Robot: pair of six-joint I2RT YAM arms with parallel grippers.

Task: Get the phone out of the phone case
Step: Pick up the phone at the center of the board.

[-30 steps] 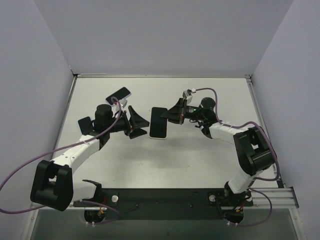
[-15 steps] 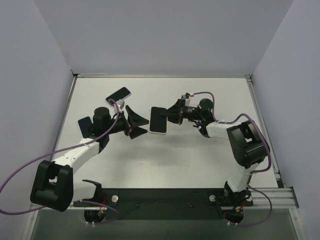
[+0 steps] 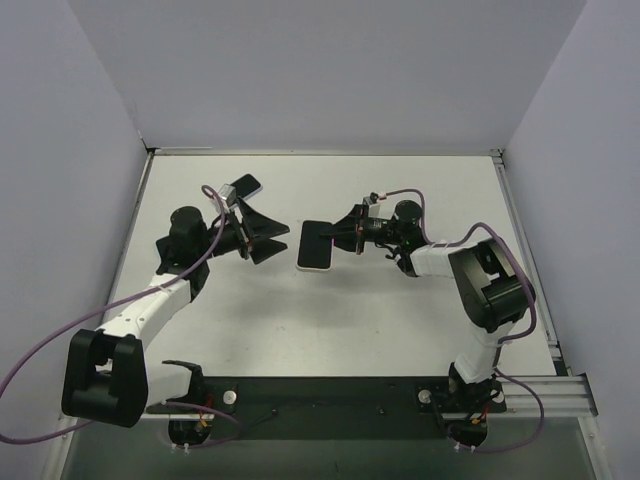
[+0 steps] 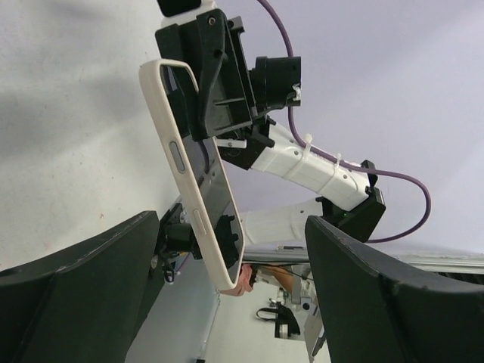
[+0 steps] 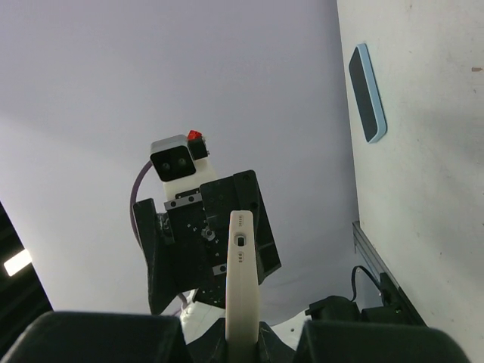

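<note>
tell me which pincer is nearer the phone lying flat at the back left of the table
Left. The left pincer is open just right of the phone and slightly nearer the bases; the right pincer is farther right, shut on the cream case.

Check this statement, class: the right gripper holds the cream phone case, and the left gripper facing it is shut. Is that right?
No. The left gripper is open, its jaws spread wide, as the left wrist view shows. The right gripper does hold the cream phone case.
</note>
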